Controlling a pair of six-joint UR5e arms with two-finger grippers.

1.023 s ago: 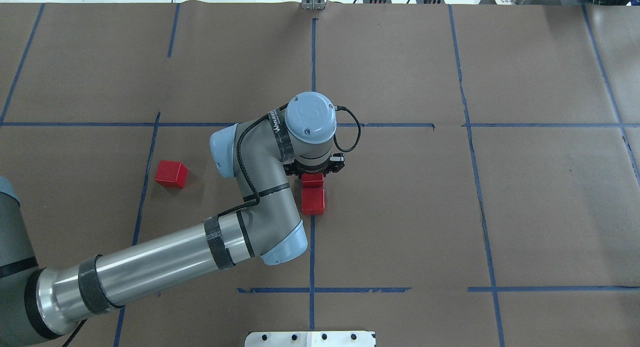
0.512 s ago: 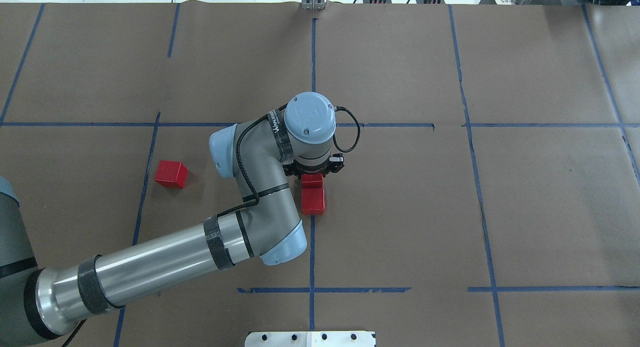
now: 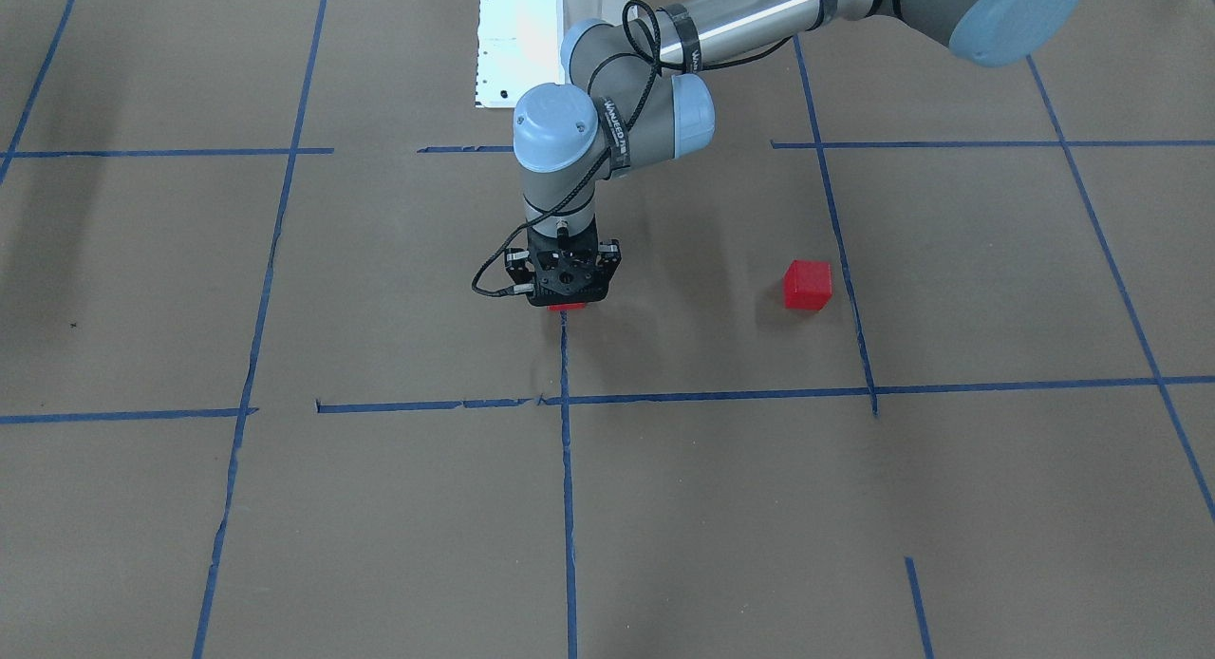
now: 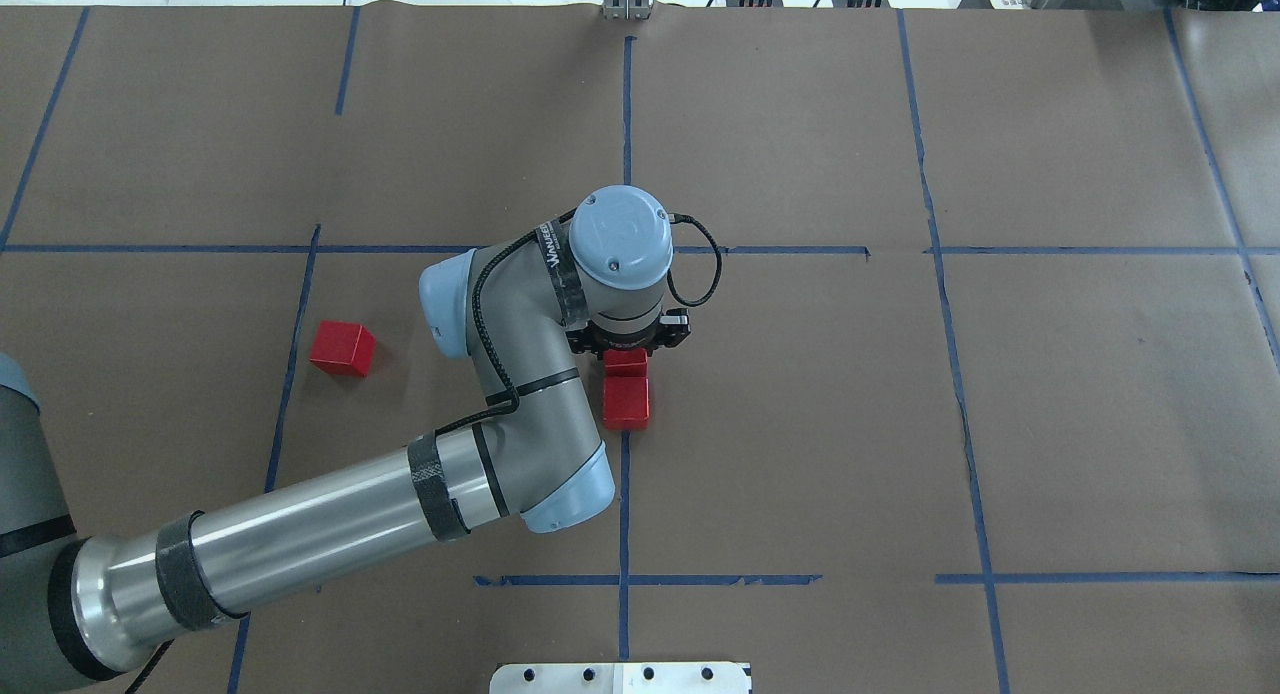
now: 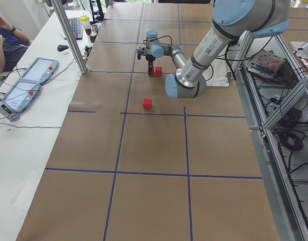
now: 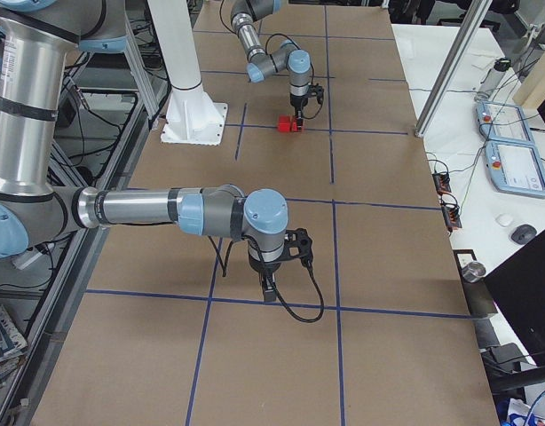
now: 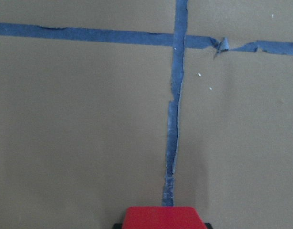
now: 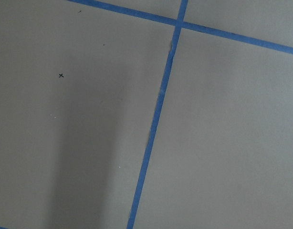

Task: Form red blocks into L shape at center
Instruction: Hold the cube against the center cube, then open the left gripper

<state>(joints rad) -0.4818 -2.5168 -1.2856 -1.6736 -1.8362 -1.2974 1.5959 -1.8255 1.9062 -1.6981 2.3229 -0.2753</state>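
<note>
— So, where's the right gripper [image 6: 271, 288]?
— High over the brown paper [image 6: 388, 222]. I cannot tell how its jaws stand.
— And the center cell [image 4: 800, 424]?
— On its tape line [image 4: 624, 494], the near block [image 4: 626, 402] touches the far block [image 4: 625, 360], which is clenched in the left gripper [image 4: 628, 344]. The third block [image 4: 342, 348] sits well apart, to the robot's left.

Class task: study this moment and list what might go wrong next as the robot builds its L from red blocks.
1. The left gripper sits low over one red block, which looks flush against a second block; a crooked retreat may drag either out of line.
2. The third block lies well apart; setting it beside the pair might knock them.
</note>
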